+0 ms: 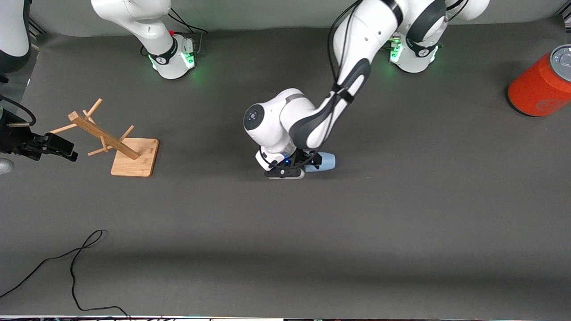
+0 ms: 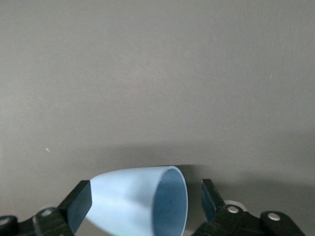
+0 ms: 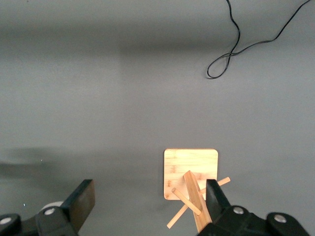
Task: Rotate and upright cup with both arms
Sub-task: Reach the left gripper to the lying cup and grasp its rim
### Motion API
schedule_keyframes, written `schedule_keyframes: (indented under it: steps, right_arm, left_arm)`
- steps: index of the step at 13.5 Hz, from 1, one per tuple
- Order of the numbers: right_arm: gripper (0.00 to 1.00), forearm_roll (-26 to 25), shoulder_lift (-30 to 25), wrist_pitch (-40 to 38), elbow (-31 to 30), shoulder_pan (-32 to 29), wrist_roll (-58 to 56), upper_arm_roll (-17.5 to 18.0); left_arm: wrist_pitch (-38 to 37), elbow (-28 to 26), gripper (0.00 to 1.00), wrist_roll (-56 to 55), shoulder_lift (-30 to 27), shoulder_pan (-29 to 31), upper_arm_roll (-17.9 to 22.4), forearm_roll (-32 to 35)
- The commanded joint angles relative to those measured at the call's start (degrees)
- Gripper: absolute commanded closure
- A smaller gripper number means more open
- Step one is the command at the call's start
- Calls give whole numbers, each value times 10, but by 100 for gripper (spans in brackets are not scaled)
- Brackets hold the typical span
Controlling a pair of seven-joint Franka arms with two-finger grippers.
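The pale-blue cup lies on its side near the middle of the table. My left gripper is above the table, open, with the cup below its fingers. One finger is above the cup's narrow bottom end. The other finger stands a small gap off the open rim. My right gripper waits at the right arm's end of the table, beside the wooden rack. It is open with nothing between its fingers.
A wooden rack with pegs on a square base stands toward the right arm's end. An orange-red can with a grey lid lies at the left arm's end. A black cable loops near the front edge.
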Motion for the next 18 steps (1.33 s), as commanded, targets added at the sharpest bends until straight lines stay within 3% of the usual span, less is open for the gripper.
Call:
schedule_keyframes:
  steps: [1, 5, 8, 9, 10, 11, 12, 15, 18]
  right_arm:
    - [0, 5, -11, 6, -11, 2, -14, -1]
    - [0, 5, -12, -3, -11, 1, -14, -1]
    - [0, 5, -13, -25, -10, 1, -26, -1]
    - [0, 5, -14, -25, -10, 1, -43, -1]
    - [0, 5, -15, -25, -10, 1, -49, -1]
    - [0, 5, -16, -26, -10, 1, -49, -2]
    - [0, 5, -16, -26, -10, 1, -49, -2]
    - [0, 5, -18, -39, -8, 2, -51, -1]
    - [0, 5, -20, -46, -9, 2, -50, -1]
  left_arm:
    - [-14, 15, 3, 53, 21, -15, 8, 55]
    - [-32, 16, 9, 183, 19, -12, 10, 59]
    - [-58, 14, 16, 199, 18, -15, 10, 63]
    - [-64, 13, 28, 199, 17, -16, 10, 68]
    - [-77, 13, 56, 199, 17, -17, 9, 77]
    - [-88, 13, 92, 211, 16, -19, 8, 91]
    - [-98, 14, 100, 226, 15, -21, 8, 93]
    - [-113, 18, 100, 252, 7, -24, 10, 96]
    - [-191, 52, 100, 251, -27, -18, 6, 84]
